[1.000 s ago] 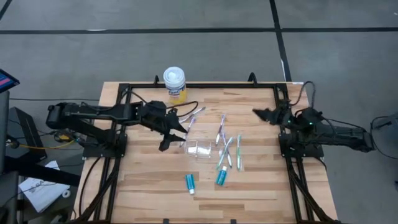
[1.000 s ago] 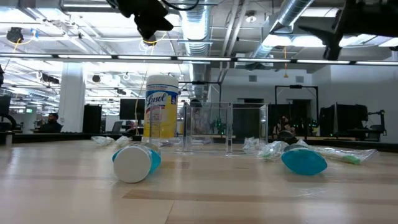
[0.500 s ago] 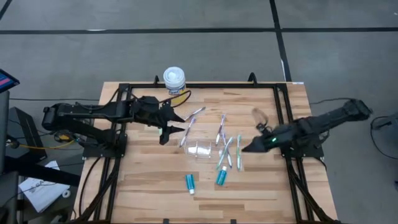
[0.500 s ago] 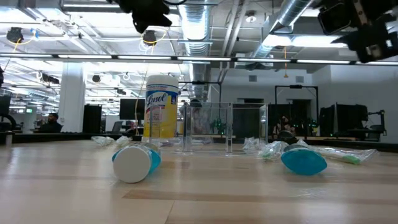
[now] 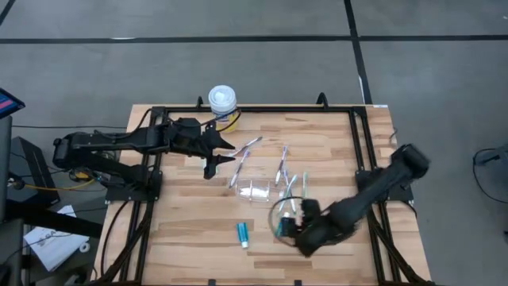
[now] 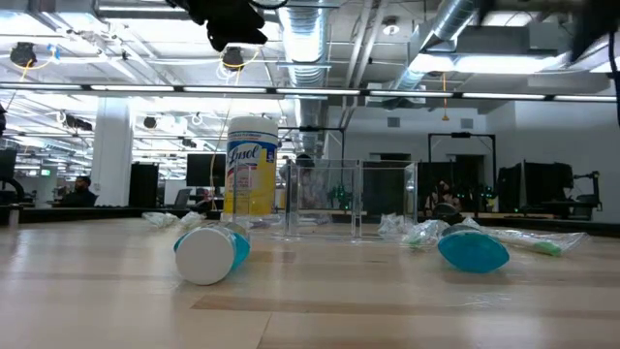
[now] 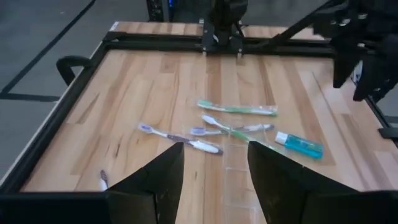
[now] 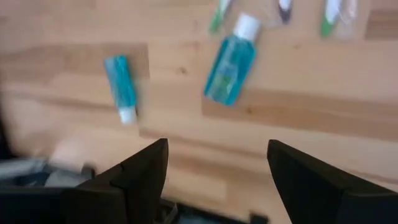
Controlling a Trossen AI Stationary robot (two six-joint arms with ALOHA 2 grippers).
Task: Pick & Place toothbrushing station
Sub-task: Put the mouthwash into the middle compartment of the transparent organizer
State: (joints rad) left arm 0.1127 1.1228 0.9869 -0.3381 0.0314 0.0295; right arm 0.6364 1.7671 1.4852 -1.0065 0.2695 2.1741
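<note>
A small clear plastic cup (image 5: 254,191) stands mid-table. Several thin toothbrushes lie around it, one to its far left (image 5: 246,151), one beyond it (image 5: 282,164) and three to its right (image 5: 295,195). A blue toothpaste tube and a small clear blue bottle lie on their sides nearer the front edge, one on the left (image 5: 243,233) and one on the right (image 5: 280,227). My right gripper (image 5: 295,230) is open above the bottle (image 8: 229,68) and touches nothing. My left gripper (image 5: 214,164) is open and raised, far left of the cup (image 7: 239,171).
A Lysol wipes canister (image 5: 223,107) stands at the table's far edge, behind my left gripper. A black frame (image 5: 159,115) runs around the table's edges. Bare wood lies at the near left (image 5: 190,238).
My right arm has swung from the table's right edge toward the near middle and gone down over the bottle. My left gripper has drawn back a little toward the far edge. The cup, brushes, tube and bottle have stayed put.
</note>
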